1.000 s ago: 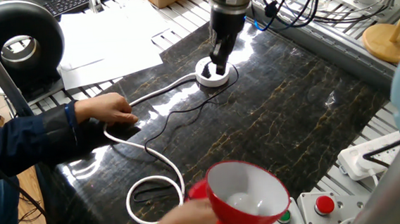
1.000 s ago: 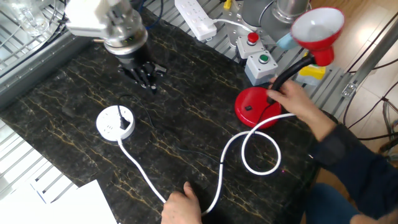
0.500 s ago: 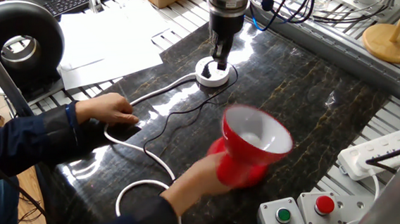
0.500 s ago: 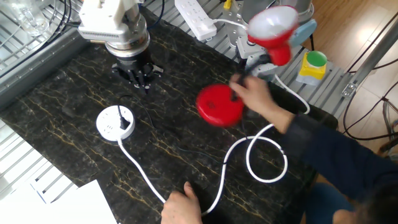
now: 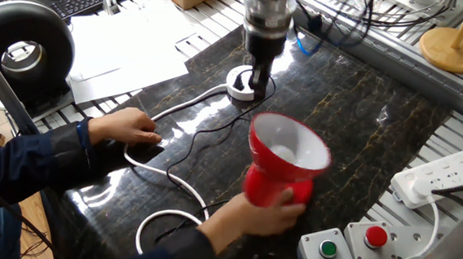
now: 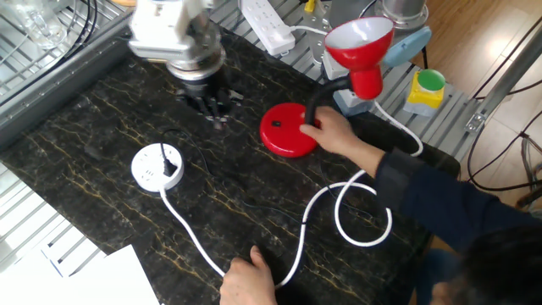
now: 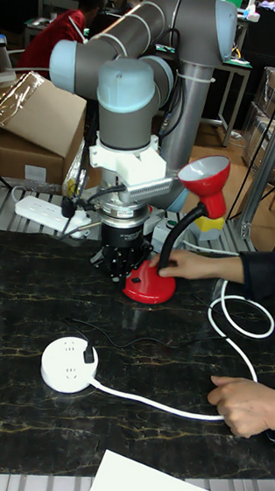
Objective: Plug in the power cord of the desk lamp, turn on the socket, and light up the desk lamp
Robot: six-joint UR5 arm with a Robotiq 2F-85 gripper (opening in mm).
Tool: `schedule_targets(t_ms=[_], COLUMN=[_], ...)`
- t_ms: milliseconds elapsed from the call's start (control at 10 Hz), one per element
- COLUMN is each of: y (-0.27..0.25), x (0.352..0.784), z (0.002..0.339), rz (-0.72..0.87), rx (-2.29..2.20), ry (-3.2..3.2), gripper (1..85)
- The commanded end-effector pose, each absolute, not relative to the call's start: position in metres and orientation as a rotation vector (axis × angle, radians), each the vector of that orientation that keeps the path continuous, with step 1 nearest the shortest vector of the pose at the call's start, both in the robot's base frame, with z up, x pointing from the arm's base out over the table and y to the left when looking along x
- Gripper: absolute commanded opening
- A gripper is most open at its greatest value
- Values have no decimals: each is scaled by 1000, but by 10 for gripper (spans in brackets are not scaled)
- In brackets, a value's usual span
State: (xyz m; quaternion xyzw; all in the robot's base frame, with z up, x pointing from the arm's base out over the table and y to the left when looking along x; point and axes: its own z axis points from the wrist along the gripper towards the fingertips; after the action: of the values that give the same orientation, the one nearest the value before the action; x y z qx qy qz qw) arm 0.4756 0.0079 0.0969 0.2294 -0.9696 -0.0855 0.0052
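The red desk lamp stands on the dark table, its base (image 6: 286, 134) held by a person's hand and its cone shade (image 5: 289, 148) facing up. The round white socket (image 6: 158, 165) lies to the left, with a small black plug (image 7: 89, 353) seated on top of it. The thin black power cord (image 5: 207, 131) trails from there across the table. My gripper (image 6: 216, 108) hangs between socket and lamp base, well above the table, fingertips together and holding nothing. In the tall fixed view the lamp base (image 7: 150, 287) partly hides my gripper (image 7: 126, 262).
A person's other hand (image 6: 247, 280) presses down the thick white cable (image 6: 339, 203), which loops near the front edge. A long white power strip (image 6: 267, 24) and a button box (image 5: 350, 248) sit off the mat. Papers (image 5: 119, 43) lie at one side.
The person has carried the lamp from the table's edge toward the middle and set it beside my gripper. My gripper has shifted slightly toward the lamp side.
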Motion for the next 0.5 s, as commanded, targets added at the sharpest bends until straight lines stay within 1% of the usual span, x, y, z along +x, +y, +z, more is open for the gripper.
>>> schedule_targets(t_ms=[0,200,400], y=[27,8,-4], x=[447,441,435], z=[82,77,73], rz=[-335,-283,-264], rx=[693,788,825], ry=[-3025,-2994,-2981], gripper=[10,10,10])
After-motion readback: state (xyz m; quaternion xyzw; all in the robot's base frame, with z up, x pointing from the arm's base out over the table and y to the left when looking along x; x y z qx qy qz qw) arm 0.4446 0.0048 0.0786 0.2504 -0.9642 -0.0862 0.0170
